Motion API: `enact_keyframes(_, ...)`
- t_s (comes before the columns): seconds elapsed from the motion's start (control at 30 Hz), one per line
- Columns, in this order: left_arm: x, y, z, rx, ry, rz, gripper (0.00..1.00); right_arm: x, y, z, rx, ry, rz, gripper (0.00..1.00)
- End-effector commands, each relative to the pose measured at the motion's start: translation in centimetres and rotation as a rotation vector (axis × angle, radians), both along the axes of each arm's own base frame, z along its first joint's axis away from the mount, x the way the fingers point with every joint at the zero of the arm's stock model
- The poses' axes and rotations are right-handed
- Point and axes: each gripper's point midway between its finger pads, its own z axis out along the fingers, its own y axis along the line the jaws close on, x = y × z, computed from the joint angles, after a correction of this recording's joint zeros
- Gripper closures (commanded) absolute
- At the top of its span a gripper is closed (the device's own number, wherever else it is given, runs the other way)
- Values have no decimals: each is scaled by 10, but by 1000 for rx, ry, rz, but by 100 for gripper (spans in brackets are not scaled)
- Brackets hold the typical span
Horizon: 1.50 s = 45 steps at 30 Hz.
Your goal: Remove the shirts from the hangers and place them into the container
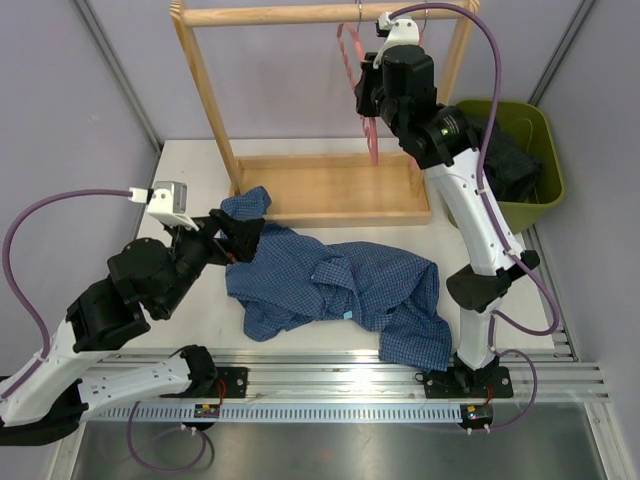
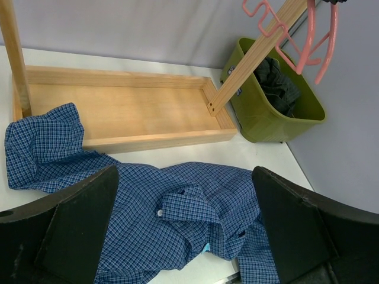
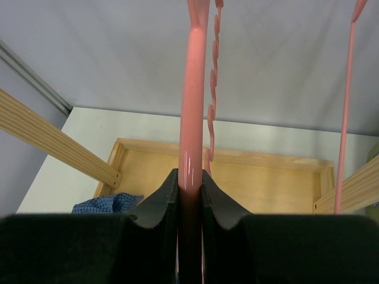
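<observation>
The blue checked shirt (image 1: 330, 290) lies crumpled on the white table, off any hanger; in the left wrist view the blue shirt (image 2: 177, 219) fills the space below my fingers. My left gripper (image 1: 235, 240) hovers open over the shirt's left end, jaws wide apart (image 2: 185, 171) with nothing between them. My right gripper (image 1: 368, 105) is up by the rack, shut on a bare salmon-pink hanger (image 3: 192, 106) that hangs from the top rail (image 1: 300, 14). The olive-green container (image 1: 548, 185) at the right holds the black shirt (image 1: 510, 160).
The light wooden rack's base tray (image 1: 330, 190) stands behind the blue shirt, with its slanted posts on either side. Pink hangers (image 2: 308, 41) dangle above the base tray. A metal rail (image 1: 350, 380) runs along the near table edge.
</observation>
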Motion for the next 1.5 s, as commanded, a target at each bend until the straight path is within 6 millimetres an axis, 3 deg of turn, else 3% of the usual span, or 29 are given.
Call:
enact_keyframes(0.0, -2, 1, 5, -47, -7, -6, 1, -2, -10, 36, 78, -94, -30, 82)
enact_keyframes(0.07, -2, 2, 4, -47, -6, 1, 1, -6, -8, 26, 48, -71, -4, 46)
enact_keyframes(0.13, -2, 2, 2, -40, -4, 2, 1, -28, -5, 37, 54, -84, 85, 29)
enact_keyframes(0.17, -2, 2, 2, -40, -4, 2, 1, -34, 0, 28, 43, -60, 118, 17)
enact_keyframes(0.2, -2, 2, 2, -38, -5, 3, 1, -58, -2, 46, 56, -97, 163, 10)
enact_keyframes(0.23, -2, 3, 1, -34, -4, 6, 1, -70, -3, 50, 52, -108, 179, 4)
enact_keyframes(0.27, -1, 3, 1, -33, -4, 9, 1, -77, 1, 38, 31, -92, 199, 1)
enact_keyframes(0.3, 0, 3, 1, -30, -5, 12, 1, -105, -8, 56, 51, -134, 224, 1)
enact_keyframes(0.33, 0, 4, 1, -28, -6, 17, 1, -116, -10, 56, 53, -133, 242, 0)
enact_keyframes(0.37, 0, 5, 0, -27, -4, 18, 1, -123, -10, 36, 31, -87, 259, 1)
enact_keyframes(0.4, -1, 6, 1, -28, -7, 21, 1, -145, -19, 43, 57, -97, 285, 1)
enact_keyframes(0.43, -1, 8, 2, -28, -7, 24, 1, -151, -14, 16, 34, -38, 305, 0)
enact_keyframes(0.5, -1, 11, 0, -26, -5, 32, 1, -176, -16, 1, 49, 4, 347, 0)
enact_keyframes(0.53, -1, 12, -1, -25, -5, 37, 1, -182, -6, -34, 17, 79, 376, 1)
enact_keyframes(0.6, -1, 12, -4, -18, 0, 40, 1, -193, 7, -68, 5, 167, 408, 0)
enact_keyframes(0.63, -1, 12, -5, -14, 2, 40, 1, -197, 16, -101, -31, 237, 425, 0)
enact_keyframes(0.67, -1, 13, -5, -14, 3, 40, 1, -209, 32, -119, -56, 273, 467, 1)
enact_keyframes(0.73, -1, 11, -8, -8, 11, 38, 1, -214, 49, -170, -111, 371, 470, 0)
enact_keyframes(0.77, -1, 10, -9, -11, 13, 35, 1, -219, 61, -181, -115, 387, 493, 1)
enact_keyframes(0.83, -2, 11, -10, -11, 17, 34, 1, -215, 67, -223, -179, 451, 455, 1)
enact_keyframes(0.87, -2, 11, -10, -15, 19, 33, 1, -213, 69, -233, -192, 463, 440, 1)
enact_keyframes(1.03, -5, 14, -10, -34, 16, 29, 1, -181, 42, -299, -300, 492, 156, 0)
enact_keyframes(1.23, -4, 11, -12, -22, 15, 22, 1, -177, 48, -347, -307, 573, 143, 1)
enact_keyframes(1.47, -4, 7, -11, -20, 12, 11, 1, -185, 78, -411, -234, 717, 233, 1)
